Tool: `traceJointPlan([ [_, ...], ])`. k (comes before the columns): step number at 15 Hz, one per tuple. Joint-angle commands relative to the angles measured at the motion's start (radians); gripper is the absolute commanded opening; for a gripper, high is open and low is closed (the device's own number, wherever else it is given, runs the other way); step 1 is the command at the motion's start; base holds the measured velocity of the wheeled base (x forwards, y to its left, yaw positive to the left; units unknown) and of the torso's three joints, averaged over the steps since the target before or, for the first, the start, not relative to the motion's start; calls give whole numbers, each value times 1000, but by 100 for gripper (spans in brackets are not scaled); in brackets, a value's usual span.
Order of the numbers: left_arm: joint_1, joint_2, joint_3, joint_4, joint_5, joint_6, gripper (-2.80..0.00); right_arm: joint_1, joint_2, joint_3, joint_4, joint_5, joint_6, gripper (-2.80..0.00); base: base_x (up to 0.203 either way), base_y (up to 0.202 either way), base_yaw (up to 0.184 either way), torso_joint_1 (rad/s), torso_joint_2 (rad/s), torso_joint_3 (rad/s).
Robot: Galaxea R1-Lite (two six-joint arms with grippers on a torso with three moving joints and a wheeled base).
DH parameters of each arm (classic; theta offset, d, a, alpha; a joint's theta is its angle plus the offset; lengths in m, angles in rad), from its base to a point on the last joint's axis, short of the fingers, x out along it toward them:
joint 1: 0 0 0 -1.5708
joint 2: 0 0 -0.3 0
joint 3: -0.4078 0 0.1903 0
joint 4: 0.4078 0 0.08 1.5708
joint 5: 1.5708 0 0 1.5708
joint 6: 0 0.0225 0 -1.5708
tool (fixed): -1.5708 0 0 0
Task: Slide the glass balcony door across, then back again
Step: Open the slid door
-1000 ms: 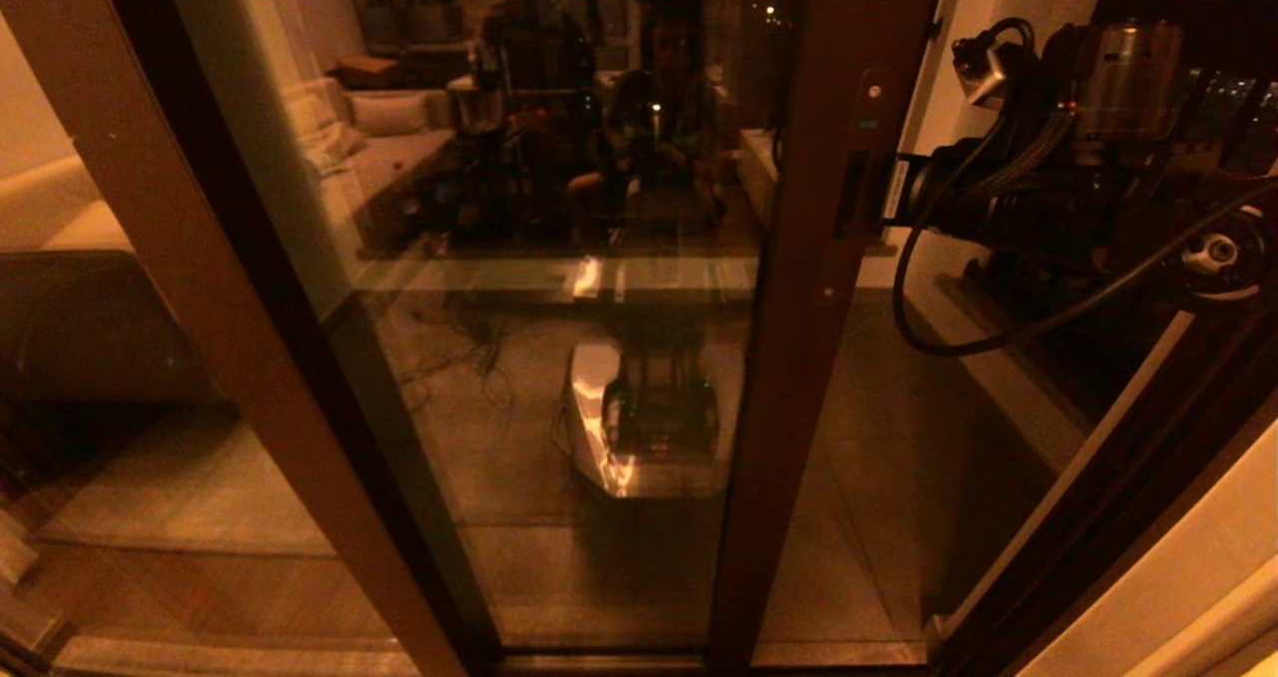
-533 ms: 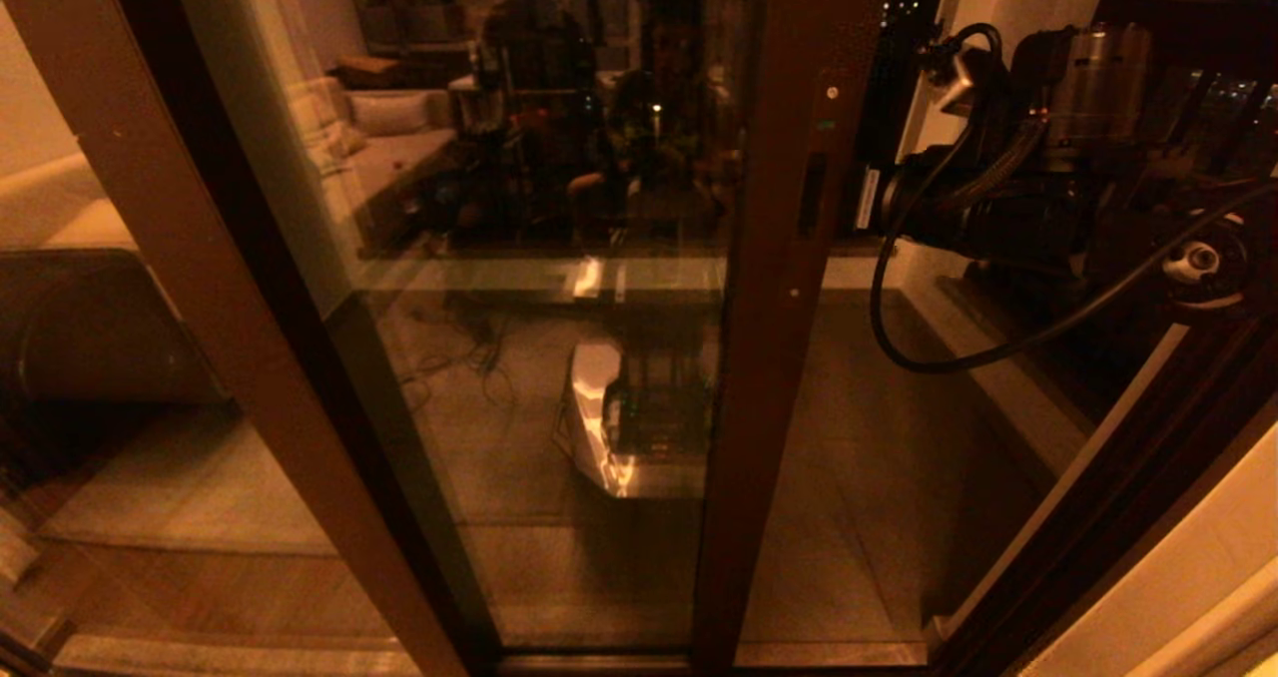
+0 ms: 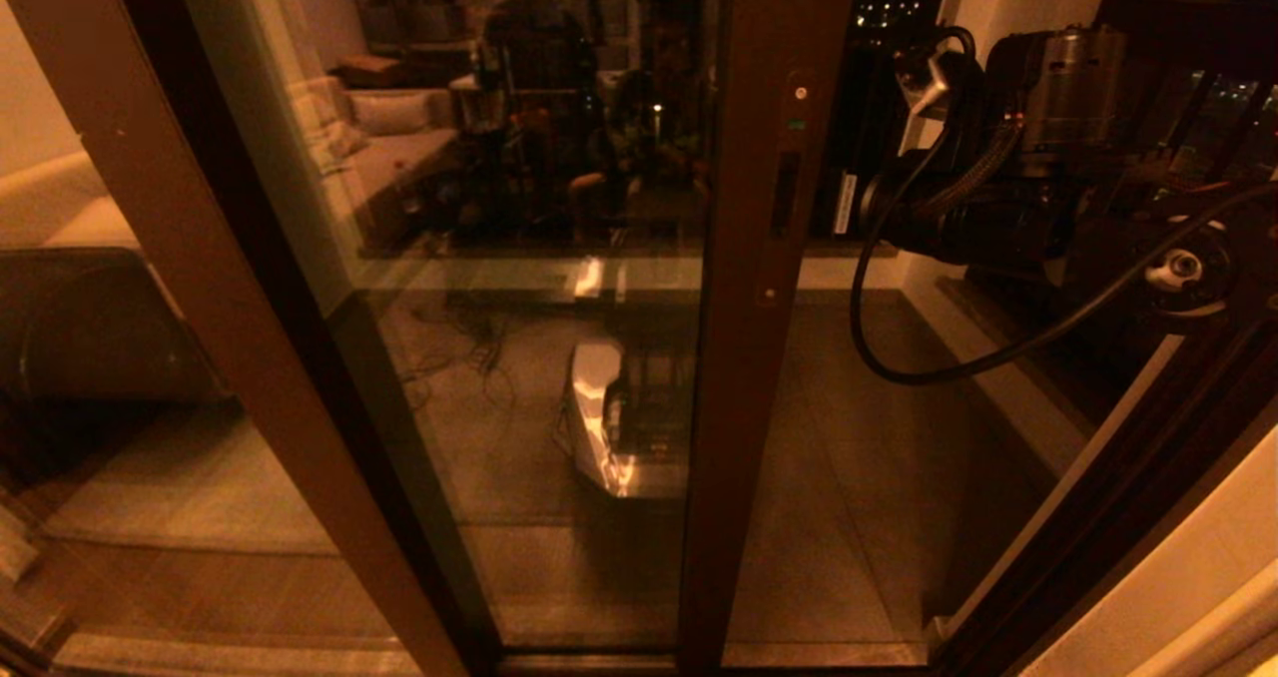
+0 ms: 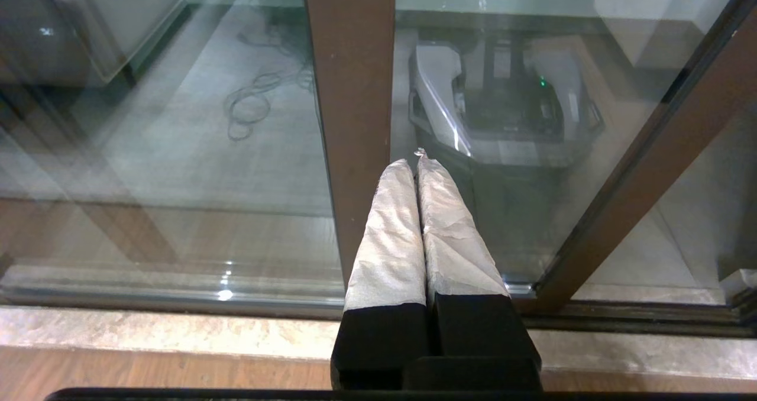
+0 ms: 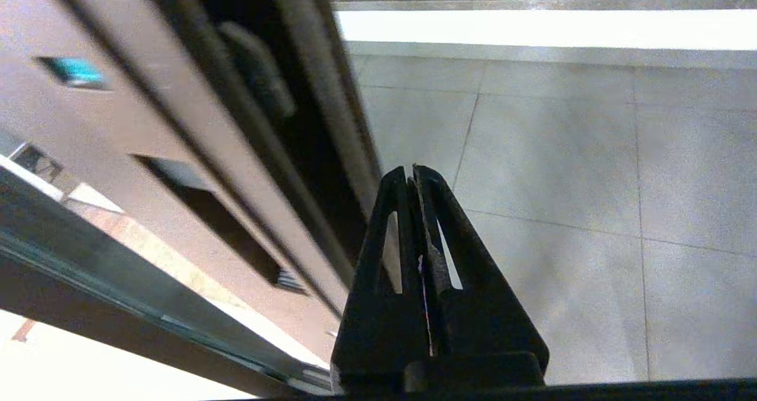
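The glass balcony door (image 3: 559, 288) is partly slid across, its handle rail (image 3: 764, 258) pushed by the closed right gripper (image 5: 414, 173). Nothing is gripped, so contact could be lost. The left gripper (image 4: 417, 164) is parked, closed.

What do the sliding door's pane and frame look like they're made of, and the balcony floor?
The glass balcony door has a glossy glass pane, since it mirrors a sofa and the robot. Its upright rail is smooth, matte brown, probably coated metal, though painted wood is possible. The balcony floor looks like pale matte stone or ceramic tile, with straight grout lines.
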Motion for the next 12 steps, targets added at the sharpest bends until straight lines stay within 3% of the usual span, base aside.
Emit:
traceJointPlan([
  [1,0,0,0,1,0,-1,-280,19,1,6,-1,-9,-1,-280,0,0,0,0,0,0],
  [12,0,0,0,1,0,-1,-280,119,13,65,-80,-83,-9,-280,0,0,0,0,0,0],
])
